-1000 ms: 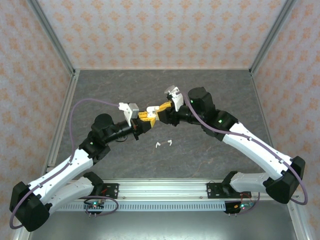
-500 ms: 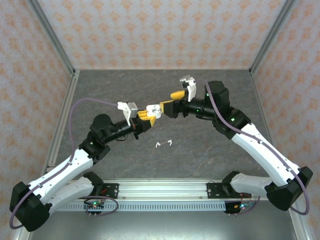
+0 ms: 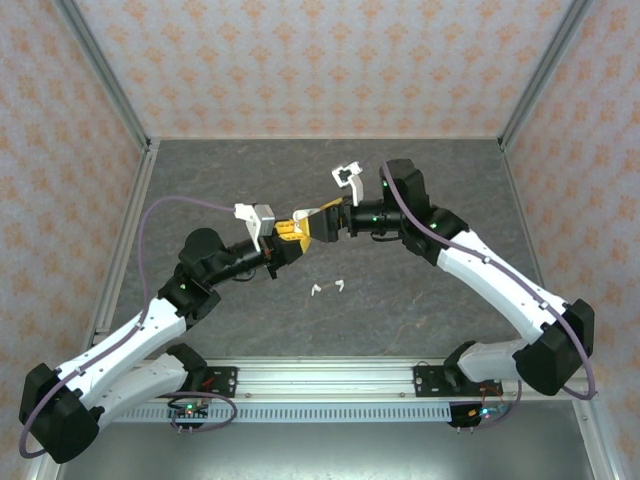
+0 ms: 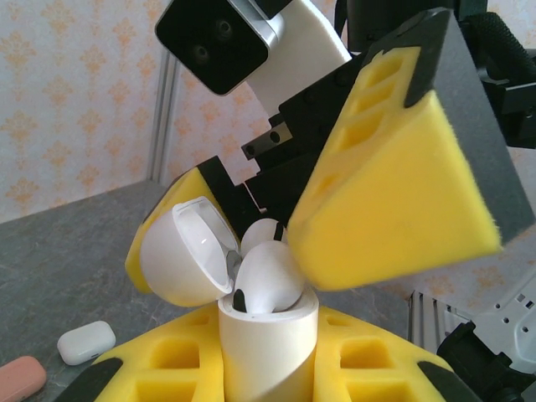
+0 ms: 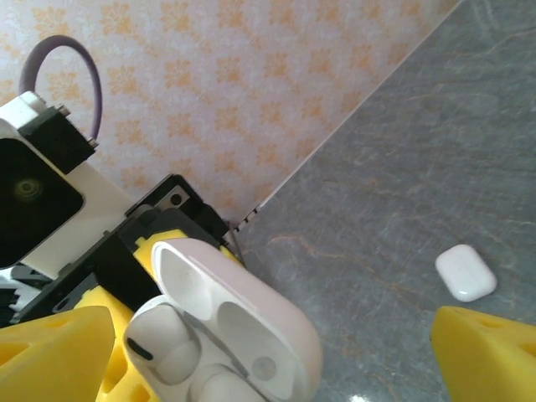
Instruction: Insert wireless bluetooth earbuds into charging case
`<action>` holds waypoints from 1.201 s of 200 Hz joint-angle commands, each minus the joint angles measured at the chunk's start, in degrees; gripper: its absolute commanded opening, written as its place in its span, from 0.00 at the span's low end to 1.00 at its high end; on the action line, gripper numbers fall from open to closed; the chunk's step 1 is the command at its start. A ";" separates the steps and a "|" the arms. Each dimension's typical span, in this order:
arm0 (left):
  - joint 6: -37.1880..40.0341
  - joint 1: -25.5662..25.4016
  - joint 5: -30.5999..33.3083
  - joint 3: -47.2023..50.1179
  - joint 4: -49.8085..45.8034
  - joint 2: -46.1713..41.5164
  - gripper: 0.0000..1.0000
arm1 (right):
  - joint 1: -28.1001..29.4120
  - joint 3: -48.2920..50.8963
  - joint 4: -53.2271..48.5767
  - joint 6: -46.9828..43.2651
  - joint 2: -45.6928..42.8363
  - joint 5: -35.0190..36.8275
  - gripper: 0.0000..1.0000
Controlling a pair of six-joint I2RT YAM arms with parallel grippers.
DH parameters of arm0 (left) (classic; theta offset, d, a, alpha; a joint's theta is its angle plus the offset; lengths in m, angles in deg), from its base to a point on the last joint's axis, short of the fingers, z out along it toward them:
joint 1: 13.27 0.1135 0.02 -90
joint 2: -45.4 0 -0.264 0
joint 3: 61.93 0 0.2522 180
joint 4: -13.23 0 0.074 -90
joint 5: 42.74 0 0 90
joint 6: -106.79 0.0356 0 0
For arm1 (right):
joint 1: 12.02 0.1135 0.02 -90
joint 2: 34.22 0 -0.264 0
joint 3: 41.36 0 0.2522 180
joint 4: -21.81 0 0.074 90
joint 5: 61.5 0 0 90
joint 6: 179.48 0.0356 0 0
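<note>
Clamping the open charging case [image 4: 270, 356] upright, the left gripper [image 3: 288, 233] grips its base above the table [image 3: 450, 190]. The right gripper [image 3: 322, 222] spreads wide over it from the right. One earbud [image 4: 270, 285] stands proud in its socket (probably light, slick and rigid; press its rounded head). Two loose earbuds [image 3: 316, 290] lie nearer, apart from both hands.

A robot-lab test cell: two robot arms [image 3: 490, 280] bolted to an aluminium rail [image 3: 330, 380], a grey stone-look desk [image 3: 400, 325], patterned wall panels [image 3: 320, 70] on metal posts [image 3: 105, 70].
</note>
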 commanded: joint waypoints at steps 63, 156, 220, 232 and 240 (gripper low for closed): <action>0.47 -0.63 -0.74 -1.18 1.83 0.61 0.00 | 0.80 -1.94 5.40 -0.51 -4.39 -4.52 0.87; 0.87 -0.64 -0.55 -1.86 1.73 1.95 0.00 | 0.83 -1.84 -4.17 -5.82 -6.40 4.78 0.89; 2.04 -0.64 3.07 -2.42 -2.54 2.29 0.00 | -0.16 0.87 -4.95 -7.20 -12.60 24.88 0.99; 2.51 -0.63 4.88 -2.70 -4.37 2.63 0.00 | -0.56 3.00 -3.57 -6.41 -14.67 29.63 0.99; 2.99 -0.64 5.98 -3.21 -6.26 3.19 0.00 | -0.76 4.60 -2.66 -5.88 -15.94 32.97 0.99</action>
